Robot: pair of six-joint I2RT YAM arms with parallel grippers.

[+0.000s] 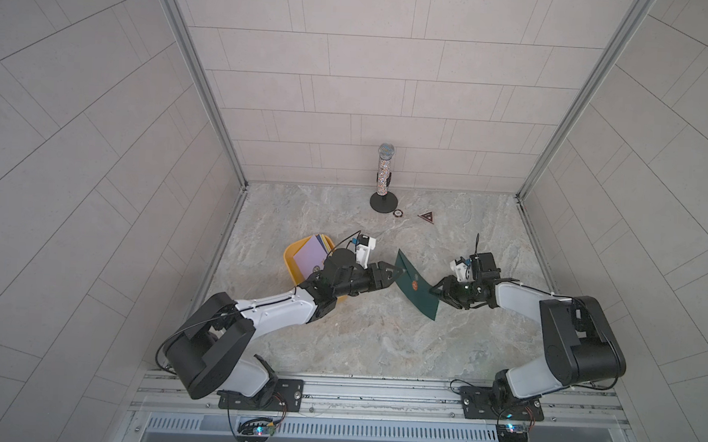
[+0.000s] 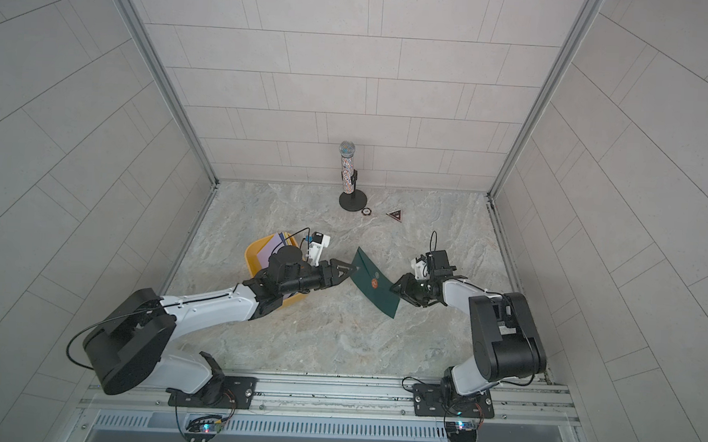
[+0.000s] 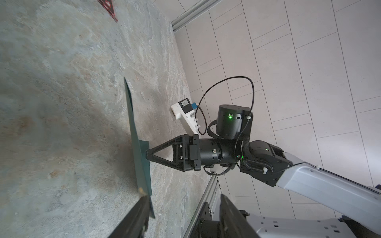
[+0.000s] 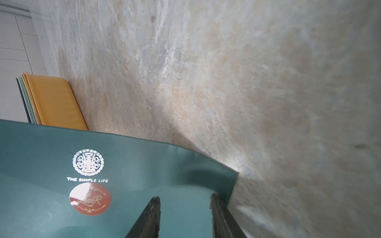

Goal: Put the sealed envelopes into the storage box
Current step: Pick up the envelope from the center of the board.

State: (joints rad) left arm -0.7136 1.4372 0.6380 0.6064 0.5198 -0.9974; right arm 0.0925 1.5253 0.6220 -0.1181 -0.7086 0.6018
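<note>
Between the two sets of jaws a dark green envelope (image 1: 417, 285) tilts steeply. Its long axis runs slantwise, with one end by the left gripper (image 1: 395, 274) and the other past the right gripper (image 1: 436, 292). Facing the right jaws, white print reads "THE SIMPLE LIFE" under a round emblem. A red sticker (image 4: 90, 198) below it carries gold script too blurred to read. Both jaws stand apart. One left finger (image 3: 142, 206) touches the envelope's end, and the right tips meet its face. Behind the left jaws, the yellow box (image 1: 290, 252) holds stacked envelopes (image 1: 311, 253), lilac on top.
</note>
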